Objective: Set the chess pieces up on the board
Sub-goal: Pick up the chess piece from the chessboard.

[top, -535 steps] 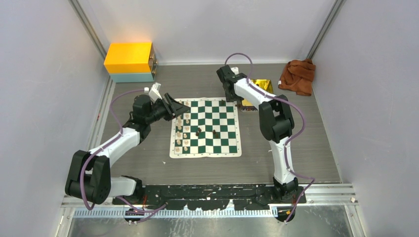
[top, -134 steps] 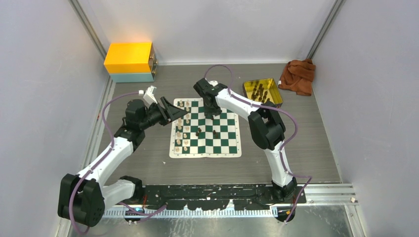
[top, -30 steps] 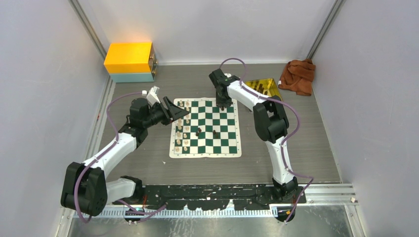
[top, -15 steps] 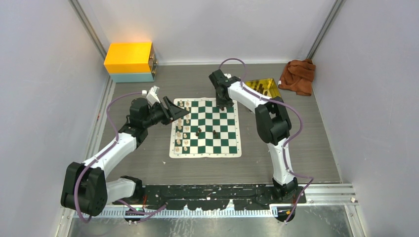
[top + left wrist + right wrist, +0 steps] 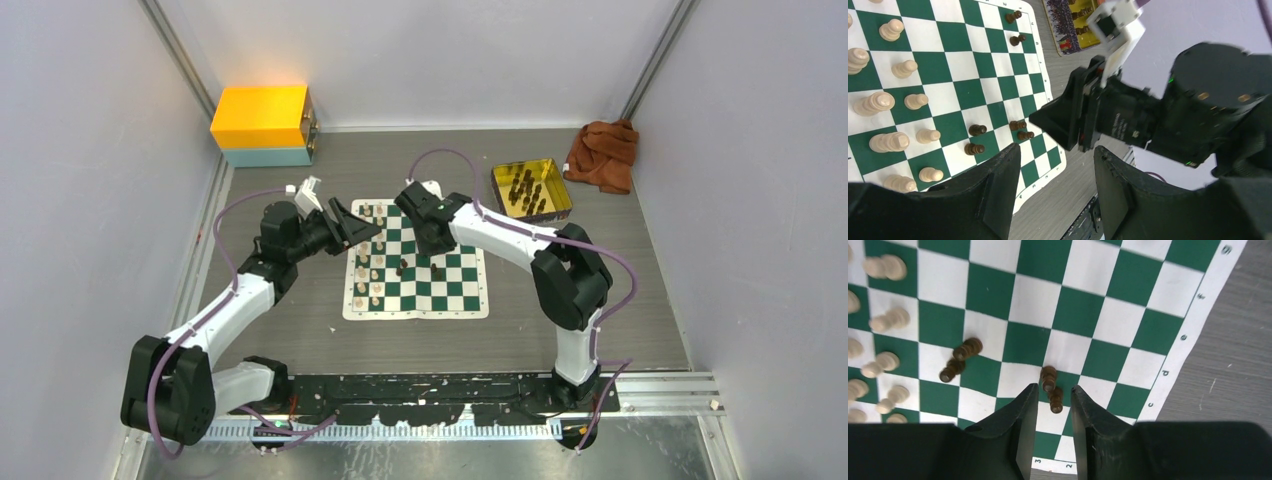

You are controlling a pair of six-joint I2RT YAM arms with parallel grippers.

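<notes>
1. Two dark pawns [image 5: 1052,389] stand on the board [image 5: 1083,305] right at the tips of the right pincer [image 5: 1053,388]. The nearer pawn shows in the gap between the two fingers and the other is just past the tips. They are just beside each other; cannot tell whether they touch.
2. Right pincer: fingers apart, with a gap visible on either side of the nearer pawn. Nothing is clamped. It hangs over the board, pointing down.
3. Ahead and off its left finger are two more dark pieces [image 5: 960,360], close together. Farther out on that side, cream pieces [image 5: 885,267] stand in rows along the board's edge.
4. Off its right finger runs the board's cream border with printed letters, then the grey table [image 5: 1238,340].
5. Left pincer [image 5: 1055,150]: fingers apart, nothing between them. It hovers at the side of the board with the cream pieces. The right pincer is just ahead of its tips, and the cream rows lie ahead on its left.
6. Top view: a gold tray [image 5: 558,188] holding more dark pieces sits off the board, well apart from the right pincer. A rust-brown cloth [image 5: 602,153] lies beyond the tray.
7. A yellow box [image 5: 262,117] sits in the far corner, beyond the left pincer.
</notes>
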